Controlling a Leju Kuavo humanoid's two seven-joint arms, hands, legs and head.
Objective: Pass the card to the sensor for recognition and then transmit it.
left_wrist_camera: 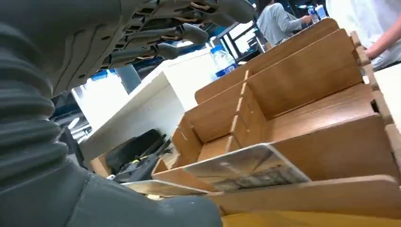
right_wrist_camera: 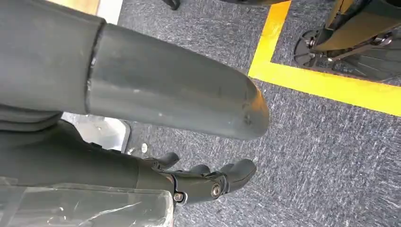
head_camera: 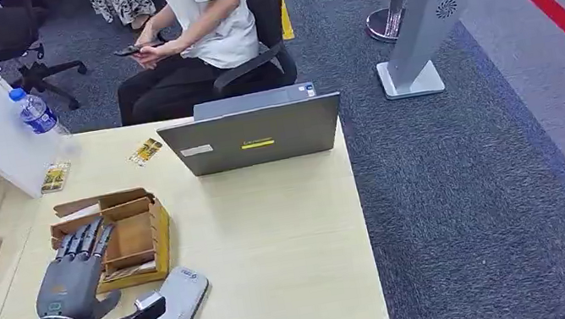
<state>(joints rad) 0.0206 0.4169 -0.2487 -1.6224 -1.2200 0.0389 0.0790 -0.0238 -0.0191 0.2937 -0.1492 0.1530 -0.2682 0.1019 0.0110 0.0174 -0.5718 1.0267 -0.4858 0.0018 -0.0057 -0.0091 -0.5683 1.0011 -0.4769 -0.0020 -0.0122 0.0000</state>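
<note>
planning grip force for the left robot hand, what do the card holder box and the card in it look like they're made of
Card holder box: looks like thin plywood or fibreboard, matte brown, with slotted dividers and notched tab joints seen in the left wrist view.

Card: seems a thin stiff sheet, probably plastic or coated paper; its printed face catches a slight sheen.

The left robot hand hovers open over the box.

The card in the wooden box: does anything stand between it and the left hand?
Nothing visible does. The left hand hovers open beside the wooden box, its fingers over the box's near edge. The card leans in a front slot, uncovered.
</note>
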